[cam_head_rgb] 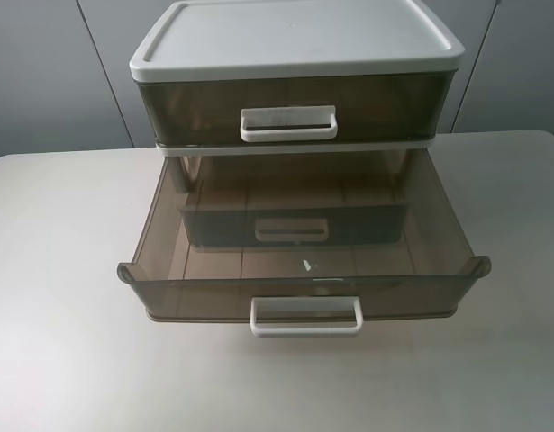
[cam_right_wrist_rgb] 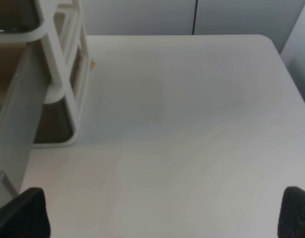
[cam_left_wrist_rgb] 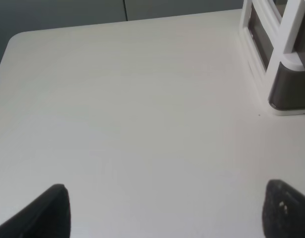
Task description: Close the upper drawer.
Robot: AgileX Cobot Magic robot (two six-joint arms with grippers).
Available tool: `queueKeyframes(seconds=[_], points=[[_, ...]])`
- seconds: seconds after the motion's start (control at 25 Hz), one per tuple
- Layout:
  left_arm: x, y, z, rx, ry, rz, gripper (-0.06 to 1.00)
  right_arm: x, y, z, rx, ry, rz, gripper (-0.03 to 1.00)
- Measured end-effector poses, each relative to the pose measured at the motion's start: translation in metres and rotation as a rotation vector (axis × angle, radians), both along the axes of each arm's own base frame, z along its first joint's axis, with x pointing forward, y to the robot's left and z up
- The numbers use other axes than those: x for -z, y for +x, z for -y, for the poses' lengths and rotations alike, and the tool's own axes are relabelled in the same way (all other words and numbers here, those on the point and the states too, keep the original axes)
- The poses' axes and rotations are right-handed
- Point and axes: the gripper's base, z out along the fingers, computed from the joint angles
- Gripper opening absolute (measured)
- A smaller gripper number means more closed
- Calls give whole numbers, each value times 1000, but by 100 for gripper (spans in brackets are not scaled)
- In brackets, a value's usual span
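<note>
**One drawer out, both arms back**

The upper drawer (cam_head_rgb: 304, 270) juts fully forward over the worktop (cam_head_rgb: 60, 270), its handle (cam_head_rgb: 306, 317) facing front and its long side running left to right. The left gripper (cam_left_wrist_rgb: 164, 213) and right gripper (cam_right_wrist_rgb: 164, 213) are both spread and empty, flanking the cabinet (cam_head_rgb: 295, 40). The right one seems nearer.

The upper drawer (cam_head_rgb: 304, 270), a wide, shallow tray of translucent smoky-brown plastic with a white loop handle (cam_head_rgb: 306, 317), is standing pulled far out of the white-lidded cabinet (cam_head_rgb: 295, 40), filling the frame's lower centre, level and empty.
</note>
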Motion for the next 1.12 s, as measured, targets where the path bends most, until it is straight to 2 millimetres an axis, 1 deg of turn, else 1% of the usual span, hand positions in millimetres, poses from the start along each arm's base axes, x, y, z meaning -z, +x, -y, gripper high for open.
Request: queueKeyframes(seconds=[0.44,1.12], points=[[0,0,0,0,0,0,74,0,0,-2,-95,-14,1,70],[0,0,0,0,0,0,74,0,0,1,-57,-3,2,70]])
